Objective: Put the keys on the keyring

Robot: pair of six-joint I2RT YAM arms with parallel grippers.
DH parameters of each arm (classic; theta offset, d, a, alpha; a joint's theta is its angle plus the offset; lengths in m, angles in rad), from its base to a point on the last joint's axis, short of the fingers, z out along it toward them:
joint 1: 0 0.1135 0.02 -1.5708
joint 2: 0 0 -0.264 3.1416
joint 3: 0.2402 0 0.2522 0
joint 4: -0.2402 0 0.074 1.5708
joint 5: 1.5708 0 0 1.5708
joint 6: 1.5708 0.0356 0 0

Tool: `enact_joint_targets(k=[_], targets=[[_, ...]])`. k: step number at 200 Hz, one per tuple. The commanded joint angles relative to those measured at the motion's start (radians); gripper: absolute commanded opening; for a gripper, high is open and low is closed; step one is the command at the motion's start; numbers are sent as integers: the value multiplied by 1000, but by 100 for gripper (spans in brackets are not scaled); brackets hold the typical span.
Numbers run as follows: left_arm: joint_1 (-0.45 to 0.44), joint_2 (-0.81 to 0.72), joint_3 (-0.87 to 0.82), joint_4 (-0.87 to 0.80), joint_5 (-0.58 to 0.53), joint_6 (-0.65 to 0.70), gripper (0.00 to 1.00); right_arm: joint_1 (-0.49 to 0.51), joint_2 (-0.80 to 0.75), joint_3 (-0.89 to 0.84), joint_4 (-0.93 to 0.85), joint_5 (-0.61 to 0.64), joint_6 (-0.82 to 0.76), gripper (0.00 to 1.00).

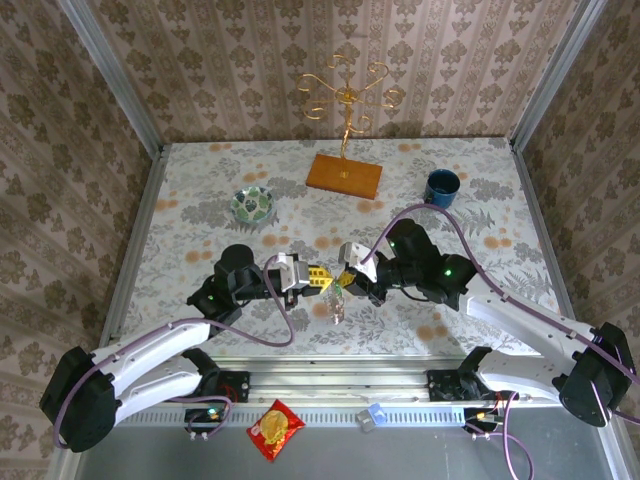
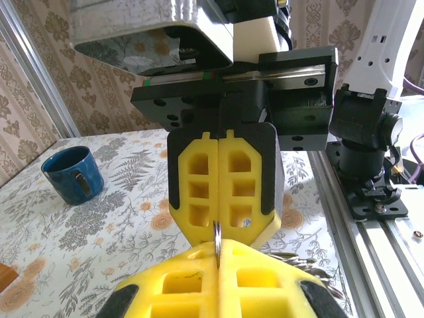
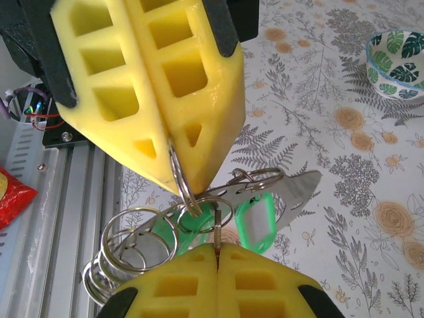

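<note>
Keyring (image 3: 180, 173) hangs over the tabletop (image 1: 200, 180), its top edge pinched in the closed left end effector (image 2: 217, 260). That's approx mid-way along the near side, between the two arms. Below it dangle the keys (image 3: 256, 222) (bright green heads, one pale flat blade poking out sideways), plus a fanned stack of spare split rings (image 3: 126, 248).

Right end effector (image 3: 217, 250) is closed too, tip-to-tip w/ the left one. It's clamped on a thin metal piece (image 3: 217, 226) seen edge-on; can't tell if that's a ring or part of a key. In the overhead view the bundle hangs just under where the yellow fingertips meet.

Further back: patterned green-white bowl (image 1: 254, 206) on the left and blue mug (image 1: 441, 187) on the right. Gold wire stand (image 1: 345, 95) sits on its wooden base (image 1: 344, 176) between them, at the far edge. Red snack packet (image 1: 275, 430) lies on the grey strip in front of the arm bases, well apart from the rest.
</note>
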Motion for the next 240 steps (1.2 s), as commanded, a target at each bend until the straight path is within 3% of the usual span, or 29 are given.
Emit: enact_joint_targets(k=[1, 12, 27, 45, 82, 185, 221, 240], targets=[[2, -8, -2, 85, 30, -15, 0, -1, -11, 19, -37, -12, -13, 0], [2, -7, -3, 85, 30, -16, 0, -1, -23, 16, -36, 2, -11, 0], [1, -9, -7, 87, 30, -17, 0, -3, -54, 0, -12, 26, 3, 20], [1, -10, -14, 87, 30, -20, 0, -4, -99, -23, 19, 44, 8, 33], [3, -10, -26, 120, 20, -34, 0, -4, -132, -64, 41, 41, 1, 43], [1, -4, -42, 185, 5, -75, 0, 30, -27, -120, 242, 28, 86, 44], [1, -3, -45, 189, 0, -81, 0, 38, -23, -142, 310, 70, 88, 39], [0, -5, -47, 190, -1, -83, 0, 38, -36, -153, 332, 84, 83, 31]])
